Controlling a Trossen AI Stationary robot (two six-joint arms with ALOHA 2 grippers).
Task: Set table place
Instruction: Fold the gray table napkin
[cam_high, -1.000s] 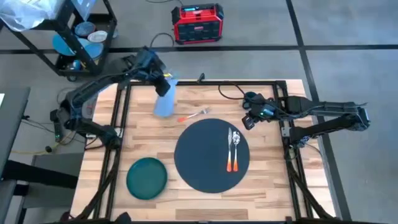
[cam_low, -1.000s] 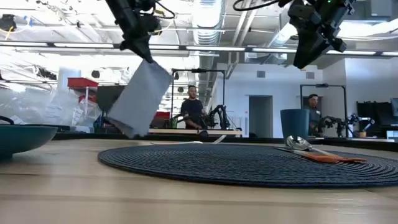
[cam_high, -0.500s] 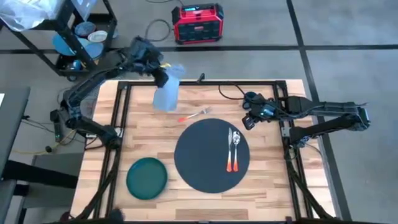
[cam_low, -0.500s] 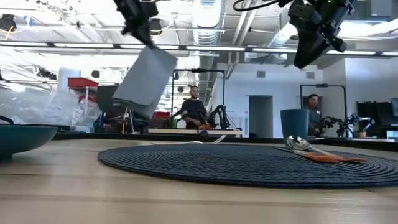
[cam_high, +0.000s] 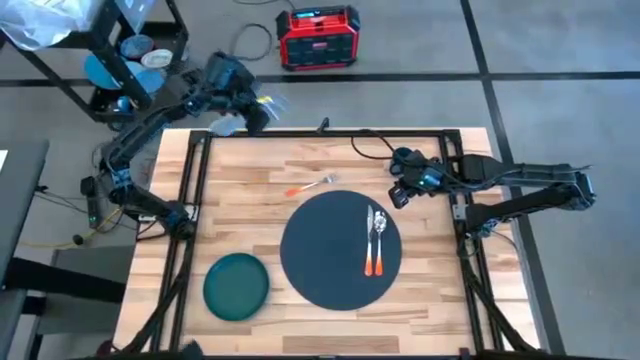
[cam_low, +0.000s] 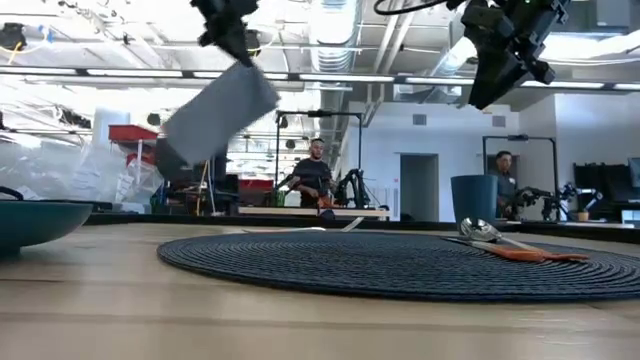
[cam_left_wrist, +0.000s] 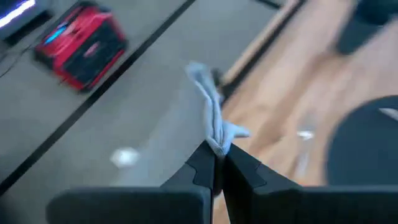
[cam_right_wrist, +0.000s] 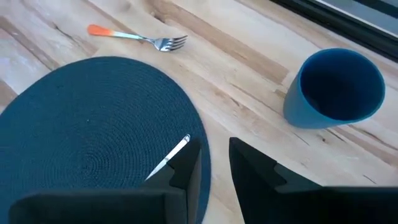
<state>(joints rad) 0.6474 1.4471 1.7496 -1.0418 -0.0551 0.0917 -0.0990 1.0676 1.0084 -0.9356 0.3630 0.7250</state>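
Left arm stretched up to the far left corner of the table (cam_high: 240, 200); left gripper (cam_left_wrist: 217, 163) raised high, fingers pinched together on a pale grey-blue cloth (cam_left_wrist: 211, 118), which hangs tilted in the air in the low view (cam_low: 205, 115). Green plate (cam_high: 236, 286) near left. Place (cam_high: 340, 249) at table centre, spoon (cam_high: 375, 240) on its right part, fork (cam_high: 310, 186) just beyond it. Right arm reaches in from the right; right gripper (cam_right_wrist: 214, 163) above the far right of the mat, fingers slightly apart, nothing between. Blue cup (cam_right_wrist: 334, 87) nearby. No writing legible
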